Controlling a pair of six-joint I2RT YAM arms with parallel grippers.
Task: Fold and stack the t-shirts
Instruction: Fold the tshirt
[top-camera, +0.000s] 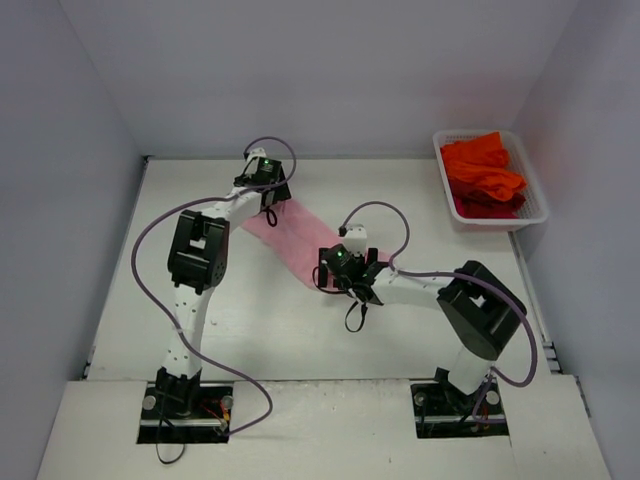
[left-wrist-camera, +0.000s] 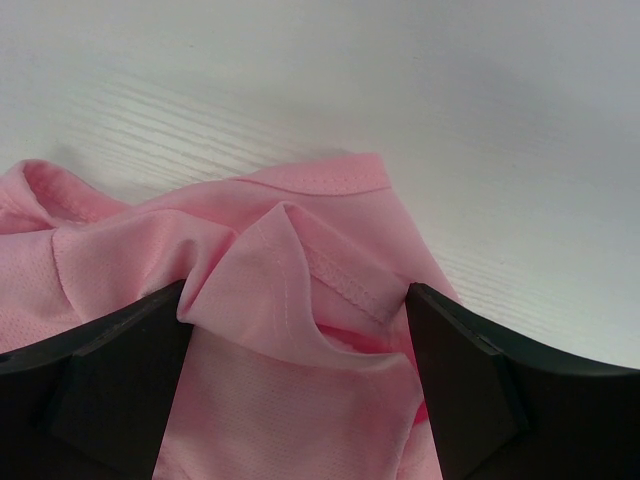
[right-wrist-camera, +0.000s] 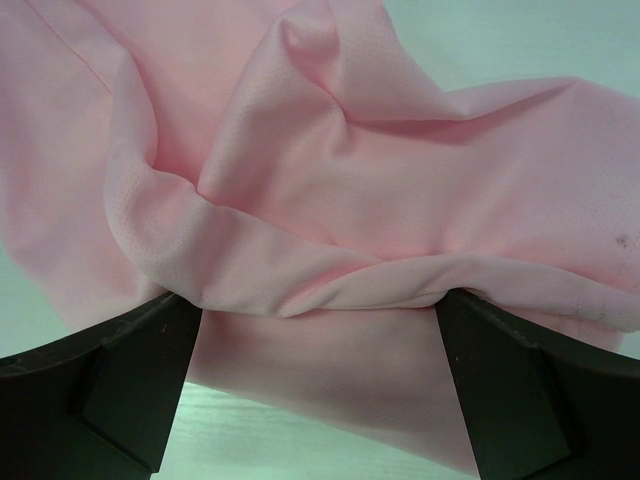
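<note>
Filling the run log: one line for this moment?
left gripper: open, astride pink t-shirt fold | right gripper: open, astride same shirt | orange-red t-shirts: heaped in basket

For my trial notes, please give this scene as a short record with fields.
Pink t-shirt: bunched on the table, unfolded, reaching from one gripper to the other
Orange-red t-shirts: heaped in the white basket, far right corner
Left gripper: open, pink cloth fold between its jaws
Right gripper: open, pink cloth between its jaws
</note>
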